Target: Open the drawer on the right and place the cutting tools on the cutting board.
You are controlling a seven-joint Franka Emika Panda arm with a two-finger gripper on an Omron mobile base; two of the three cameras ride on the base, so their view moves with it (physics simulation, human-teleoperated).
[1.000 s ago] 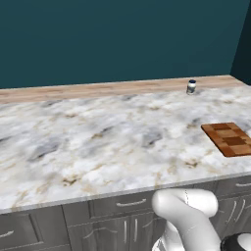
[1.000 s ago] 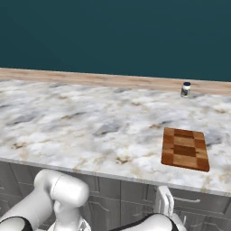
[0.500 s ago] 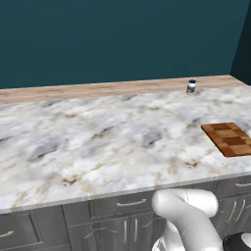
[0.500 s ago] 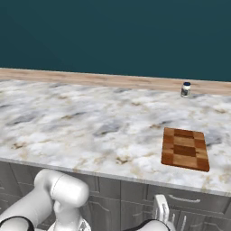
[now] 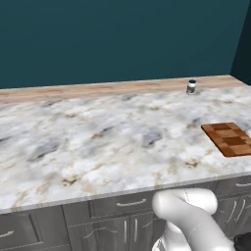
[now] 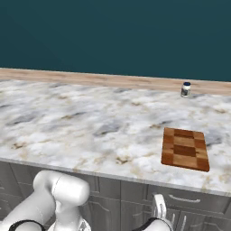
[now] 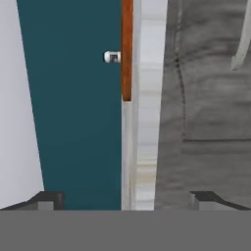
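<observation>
Wide-open, empty fingers (image 7: 125,201) face the closed dark grey drawer front (image 7: 211,98), with the checkered wooden cutting board (image 7: 127,49) edge-on beyond on the marble table (image 7: 147,122).

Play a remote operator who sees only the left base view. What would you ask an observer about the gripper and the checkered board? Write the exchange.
Operator: Is the two-finger gripper open?
Observer: Yes. In the hand view the gripper has its dark tips wide apart, with nothing between them.
Operator: What does it face?
Observer: A flat dark grey cabinet front, beside the marble counter's edge.
Operator: Is the board bare?
Observer: The right base view shows the whole rectangular checkered wooden cutting board, with nothing on it.
</observation>
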